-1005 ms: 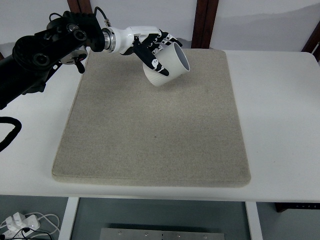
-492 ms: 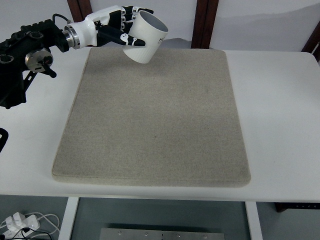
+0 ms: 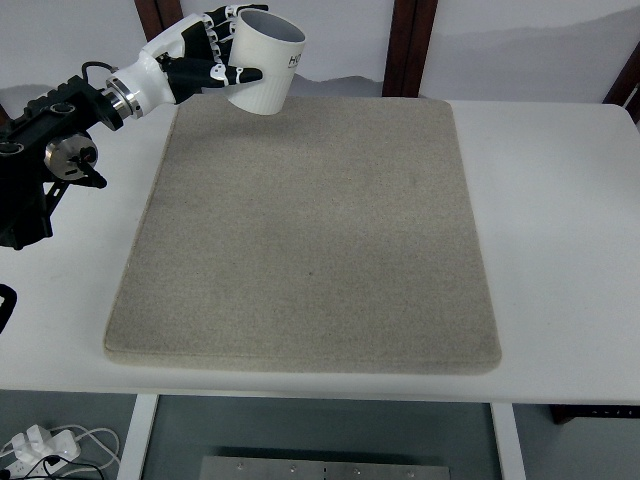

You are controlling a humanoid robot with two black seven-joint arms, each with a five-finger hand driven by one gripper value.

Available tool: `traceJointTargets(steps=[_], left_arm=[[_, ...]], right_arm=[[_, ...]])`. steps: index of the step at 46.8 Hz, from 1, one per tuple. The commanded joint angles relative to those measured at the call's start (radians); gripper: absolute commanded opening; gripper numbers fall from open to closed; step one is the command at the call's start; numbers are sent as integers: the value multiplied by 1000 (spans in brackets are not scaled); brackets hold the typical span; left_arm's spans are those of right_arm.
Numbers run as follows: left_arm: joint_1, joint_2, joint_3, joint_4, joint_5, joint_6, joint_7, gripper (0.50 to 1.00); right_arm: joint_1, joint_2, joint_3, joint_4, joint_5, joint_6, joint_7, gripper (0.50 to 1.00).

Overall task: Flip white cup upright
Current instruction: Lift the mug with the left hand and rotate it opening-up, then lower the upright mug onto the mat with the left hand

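Left hand fingers wrapped round the white cup, held above the mat's far-left corner, mouth tilted upward; likely light, rigid, ribbed on the lower wall; side-wall grip suits.

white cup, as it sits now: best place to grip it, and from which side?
Grip the side wall of the white cup from the left, as the left hand does now, fingers wrapped around the body. The lower wall is ribbed, no handle shows, and the mouth tilts up and right, so leave the rim and base clear for setting it on the mat.
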Motion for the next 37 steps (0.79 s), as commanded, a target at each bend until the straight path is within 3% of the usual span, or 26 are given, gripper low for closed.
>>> traceJointTargets(steps=[1,15,30,37], left_arm=[[20,-9,-1,0,-8,0,-22,500],[72,-47,-2,9,-29,0,-82,500],[93,-119,13,110,-15,0,-146,500],[95,-124,48,118,-6,0,-147,500]], right_arm=[[0,0,0,0,1,0,0,952],[0,0,0,0,0,0,0,952],[0,0,0,0,0,0,0,952],[0,0,0,0,0,0,0,952]])
